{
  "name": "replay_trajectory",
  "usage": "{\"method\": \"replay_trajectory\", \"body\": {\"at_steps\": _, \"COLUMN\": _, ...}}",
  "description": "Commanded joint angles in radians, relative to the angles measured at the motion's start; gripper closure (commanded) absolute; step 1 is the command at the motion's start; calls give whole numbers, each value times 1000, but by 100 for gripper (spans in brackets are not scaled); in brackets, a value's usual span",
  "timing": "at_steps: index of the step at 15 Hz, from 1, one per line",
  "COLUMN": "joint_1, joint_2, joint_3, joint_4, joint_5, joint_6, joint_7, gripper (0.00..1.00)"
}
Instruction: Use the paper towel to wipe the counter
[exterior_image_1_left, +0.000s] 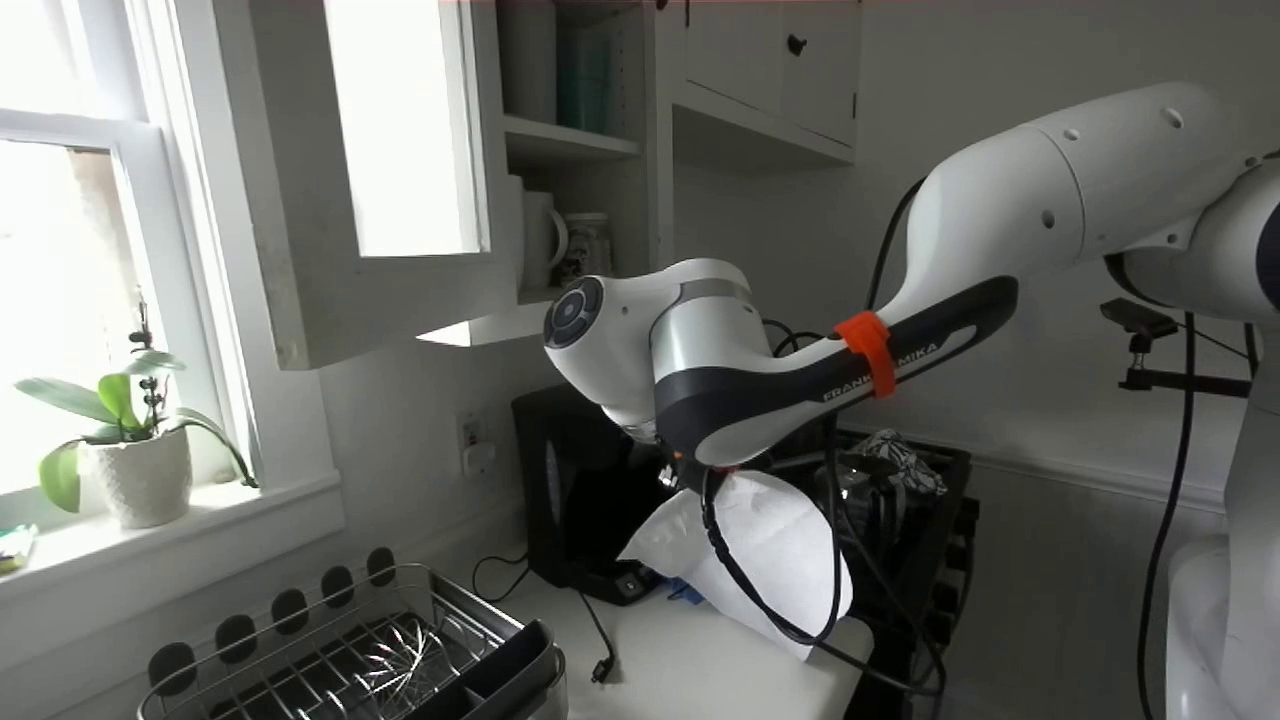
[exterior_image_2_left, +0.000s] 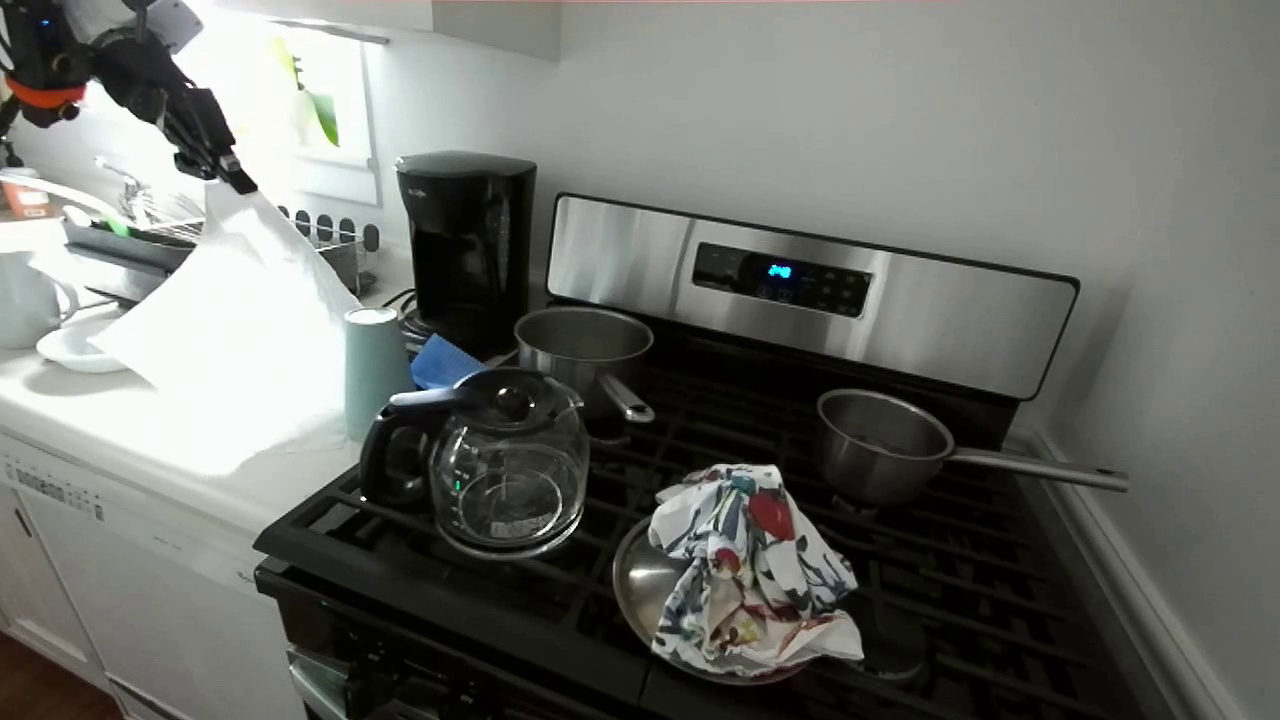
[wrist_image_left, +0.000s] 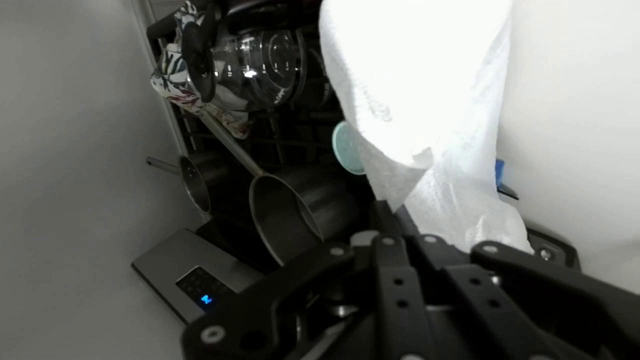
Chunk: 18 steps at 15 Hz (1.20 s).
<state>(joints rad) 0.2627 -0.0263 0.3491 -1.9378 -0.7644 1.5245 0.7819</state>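
A large white paper towel (exterior_image_2_left: 250, 300) hangs from my gripper (exterior_image_2_left: 240, 178), whose fingers are shut on its top end. In the wrist view the towel (wrist_image_left: 440, 90) spreads away from the tips of the gripper (wrist_image_left: 396, 210), with a fold close to the pinch. Below it lies the white counter (exterior_image_2_left: 60, 395), left of the stove in that exterior view. The towel's lower part appears to reach the counter, though glare blurs where they meet. In an exterior view the arm hides my fingers, and the towel (exterior_image_1_left: 780, 530) drapes over the far end of the counter (exterior_image_1_left: 680, 660).
A pale blue cup (exterior_image_2_left: 375, 375) stands right beside the towel. Behind it is a black coffee maker (exterior_image_2_left: 465, 185). The stove holds a glass carafe (exterior_image_2_left: 510, 490), two pots and a patterned cloth (exterior_image_2_left: 750, 570). A dish rack (exterior_image_1_left: 500, 690) and an open cabinet door (exterior_image_1_left: 400, 310) flank the arm.
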Motion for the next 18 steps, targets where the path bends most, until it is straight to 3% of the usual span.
{"method": "replay_trajectory", "body": {"at_steps": 1, "joint_1": 19, "joint_2": 30, "joint_3": -11, "joint_4": 39, "joint_5": 39, "joint_6": 58, "joint_7": 64, "gripper": 73}}
{"method": "replay_trajectory", "body": {"at_steps": 12, "joint_1": 14, "joint_2": 15, "joint_3": -26, "joint_4": 31, "joint_5": 150, "joint_6": 263, "joint_7": 178, "gripper": 1}}
{"method": "replay_trajectory", "body": {"at_steps": 18, "joint_1": 2, "joint_2": -8, "joint_3": -52, "joint_4": 15, "joint_5": 217, "joint_6": 376, "joint_7": 273, "gripper": 0}}
